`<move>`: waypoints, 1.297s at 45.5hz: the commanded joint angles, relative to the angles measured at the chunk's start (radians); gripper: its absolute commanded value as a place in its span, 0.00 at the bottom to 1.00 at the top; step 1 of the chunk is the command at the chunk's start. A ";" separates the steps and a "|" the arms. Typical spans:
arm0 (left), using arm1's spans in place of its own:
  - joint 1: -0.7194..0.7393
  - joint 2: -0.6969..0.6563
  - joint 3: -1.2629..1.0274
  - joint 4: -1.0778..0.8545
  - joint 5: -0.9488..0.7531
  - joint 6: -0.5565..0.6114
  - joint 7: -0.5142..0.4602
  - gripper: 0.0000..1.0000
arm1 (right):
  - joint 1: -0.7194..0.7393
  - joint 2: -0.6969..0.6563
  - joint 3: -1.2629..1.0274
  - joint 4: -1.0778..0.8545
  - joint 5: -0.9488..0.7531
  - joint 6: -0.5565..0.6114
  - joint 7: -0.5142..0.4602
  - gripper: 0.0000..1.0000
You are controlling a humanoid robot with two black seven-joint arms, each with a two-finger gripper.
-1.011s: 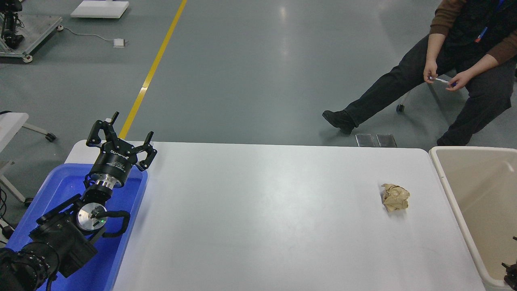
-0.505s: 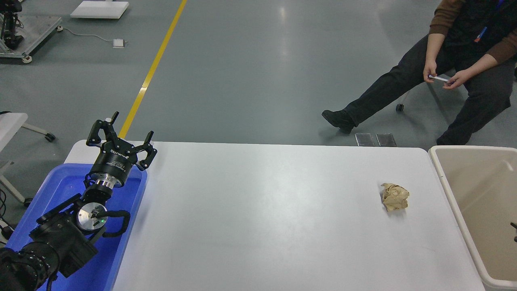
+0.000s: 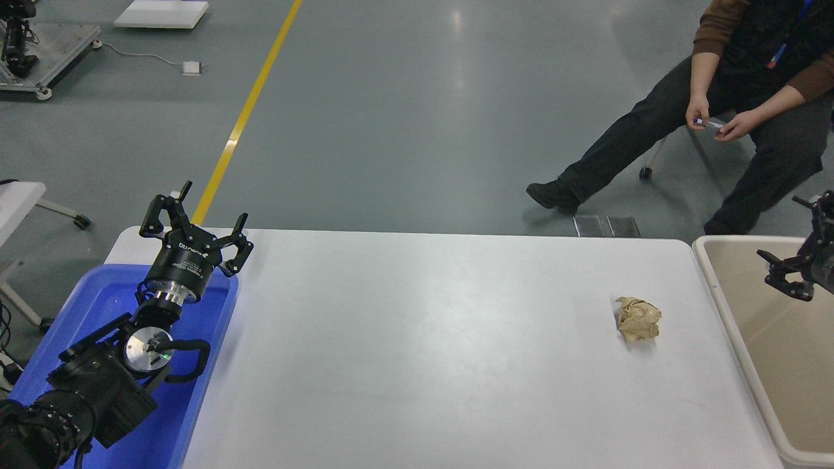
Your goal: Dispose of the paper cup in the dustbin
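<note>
Lab or workshop hall: grey floor, yellow floor line.

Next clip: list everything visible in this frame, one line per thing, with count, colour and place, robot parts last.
White rectangular table: one, white, centre of the view.
Crumpled tan-brown paper ball: one, tan, on the table's right part, near the bin.
Beige rectangular plastic dustbin: one, beige, at the table's right end.
Blue plastic tray: one, blue, at the table's left end.
Paper cup: none visible.
Yellow floor line: one, yellow, upper left floor.
Seated person: one, dark trousers, upper right.
Left gripper: one, black, fingers spread, parked over the tray.
Right gripper: one, black, fingers spread and empty, above the dustbin at the right edge.
</note>
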 commanded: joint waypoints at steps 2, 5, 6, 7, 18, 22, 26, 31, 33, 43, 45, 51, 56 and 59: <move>0.000 0.000 0.000 0.000 0.000 0.000 -0.001 1.00 | 0.046 0.051 0.048 0.171 0.000 0.010 0.002 1.00; 0.000 -0.002 -0.001 0.000 0.000 0.000 0.000 1.00 | 0.053 0.079 0.050 0.174 0.000 0.013 0.002 1.00; 0.000 -0.002 0.000 0.000 0.000 0.000 -0.001 1.00 | 0.055 0.102 0.050 0.174 0.000 0.015 0.002 1.00; 0.000 0.000 0.000 0.000 0.000 0.000 0.000 1.00 | 0.055 0.113 0.050 0.174 0.000 0.015 0.002 1.00; 0.000 0.000 0.000 0.000 0.000 0.000 -0.001 1.00 | 0.049 0.238 0.070 0.174 0.000 0.018 0.005 1.00; 0.000 0.000 0.000 0.000 0.000 0.000 -0.001 1.00 | 0.041 0.275 0.076 0.174 0.000 0.018 0.005 1.00; 0.000 -0.002 0.000 0.000 0.000 0.000 -0.001 1.00 | 0.034 0.303 0.085 0.174 0.000 0.018 0.015 1.00; 0.000 -0.002 0.000 0.000 0.000 0.000 -0.001 1.00 | 0.018 0.335 0.100 0.174 0.000 0.021 0.038 1.00; 0.000 -0.002 0.000 0.000 0.000 0.000 0.000 1.00 | 0.012 0.355 0.105 0.172 0.000 0.022 0.047 1.00; 0.000 0.000 0.000 0.000 0.000 0.000 0.000 1.00 | -0.022 0.462 0.189 0.163 0.001 0.032 0.055 1.00; 0.000 -0.002 -0.001 0.000 0.000 0.000 -0.001 1.00 | -0.026 0.481 0.200 0.159 0.001 0.032 0.060 1.00; 0.000 -0.002 0.000 0.000 0.000 0.000 -0.001 1.00 | -0.034 0.525 0.228 0.152 0.001 0.030 0.090 1.00; 0.000 0.000 0.000 0.000 0.000 0.000 -0.001 1.00 | -0.049 0.548 0.237 0.152 0.001 0.032 0.115 1.00; 0.000 0.000 -0.001 0.000 0.000 0.000 -0.001 1.00 | -0.060 0.564 0.238 0.152 0.001 0.032 0.124 1.00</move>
